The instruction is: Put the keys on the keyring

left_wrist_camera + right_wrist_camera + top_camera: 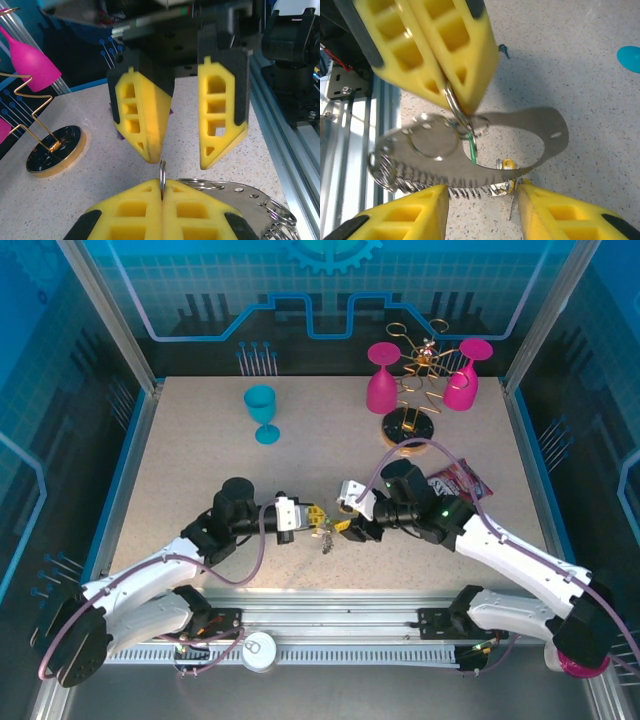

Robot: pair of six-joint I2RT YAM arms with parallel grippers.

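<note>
keyring and keys, front centre of table, pinched from the left, released on the right

back left of table (180, 460): blue goblet (262, 410), upright, well apart from everything else.

left of centre: left gripper (312, 515) (162, 187) (462, 107), fingers clenched tight on a small wire ring (162, 175) (451, 97), seen edge-on between the pads in the left wrist view.

centre, between the two grippers: keyring (326, 532) (235, 210) (530, 117), a flat grey metal loop with a large oval opening and a row of small rings along one edge, just beside the pinched ring. green key (471, 152) across the opening, yellow key (507, 164) at the toothed edge. resting on the table or lifted: cannot tell.

right of centre: right gripper (345, 525) (180, 162) (482, 192), fingers released and spread, nothing between them, tips facing the left gripper's and just beside them.

back right: gold wire rack (420, 390) (30, 107) on a round base, one pink goblet (382, 380) to its left, another (465, 375) to its right.

right: red packet (458, 480), near the right arm.
</note>
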